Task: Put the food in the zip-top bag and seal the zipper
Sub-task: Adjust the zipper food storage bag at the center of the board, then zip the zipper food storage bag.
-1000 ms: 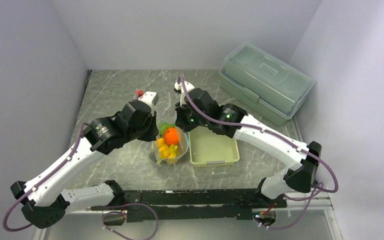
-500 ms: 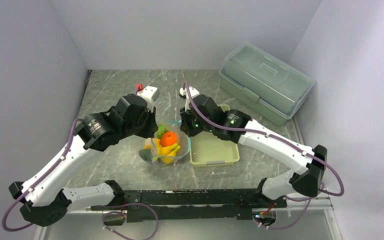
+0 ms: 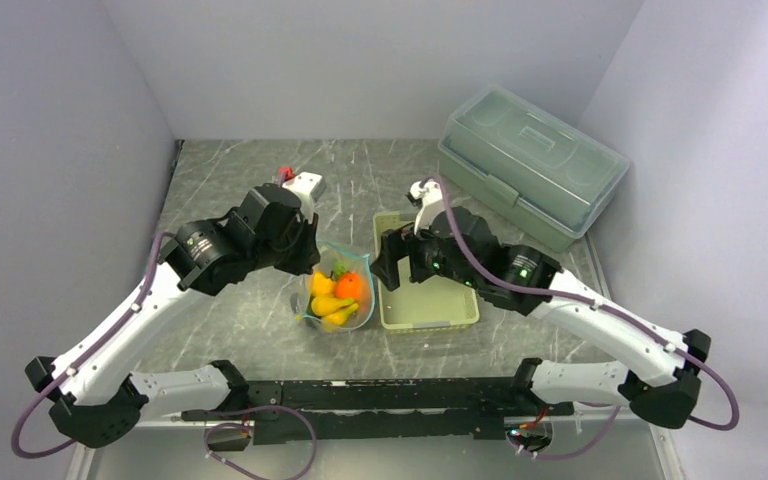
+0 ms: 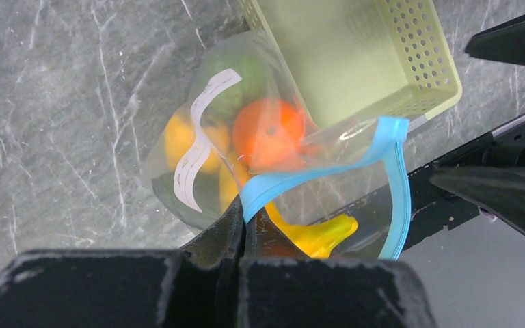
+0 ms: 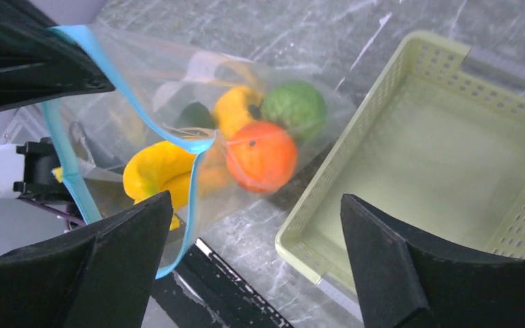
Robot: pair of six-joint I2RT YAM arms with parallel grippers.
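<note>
Food [image 4: 268, 133] all in zip-top bag [image 4: 171, 171], sealing stage. Left gripper [image 4: 243, 222] clamped on zipper [image 4: 314, 179]; right gripper [image 5: 256, 201] wide apart, empty, at bag's 3 o'clock. Next up, prob: pinch strip, slide shut.

No readable text, brand, number or sign anywhere. White label strip [image 4: 197, 133] on zip-top bag [image 4: 167, 174], at 9 o'clock of orange ball [image 4: 268, 133]: no legible print.
</note>
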